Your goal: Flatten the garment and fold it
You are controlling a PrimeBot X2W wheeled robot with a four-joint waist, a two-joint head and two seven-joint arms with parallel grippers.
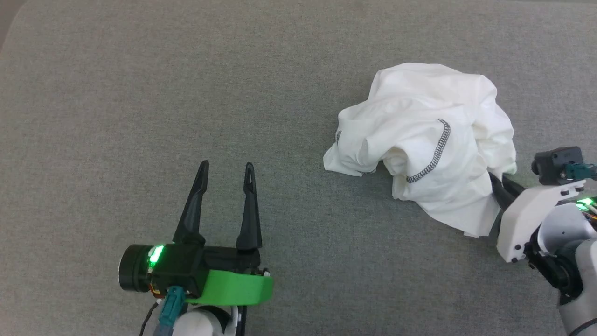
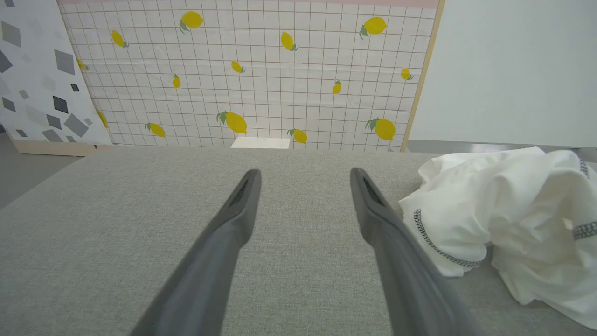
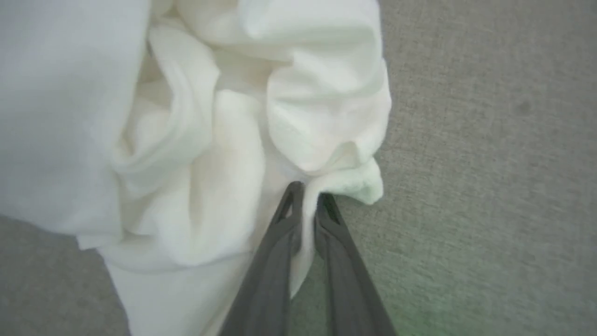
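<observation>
The garment (image 1: 429, 140), a white shirt with dark grey-and-white stitched seams, lies crumpled in a heap at the right of the grey surface (image 1: 140, 93). My right gripper (image 3: 310, 200) is shut on a fold of the garment (image 3: 196, 140) at the heap's near right edge, with thin cloth pinched between its dark fingers (image 1: 501, 189). My left gripper (image 1: 226, 168) stands open over bare surface, well to the left of the heap, with nothing between its fingers (image 2: 242, 200). In the left wrist view the garment (image 2: 503, 210) lies just right of the right finger. The patch is hidden.
The grey fabric surface stretches wide to the left and far side of the heap. Beyond its far edge stand a lemon-patterned grid panel (image 2: 261, 70), a grey-speckled panel (image 2: 32, 70), a plain white board (image 2: 513, 70) and a small white box (image 2: 260, 142).
</observation>
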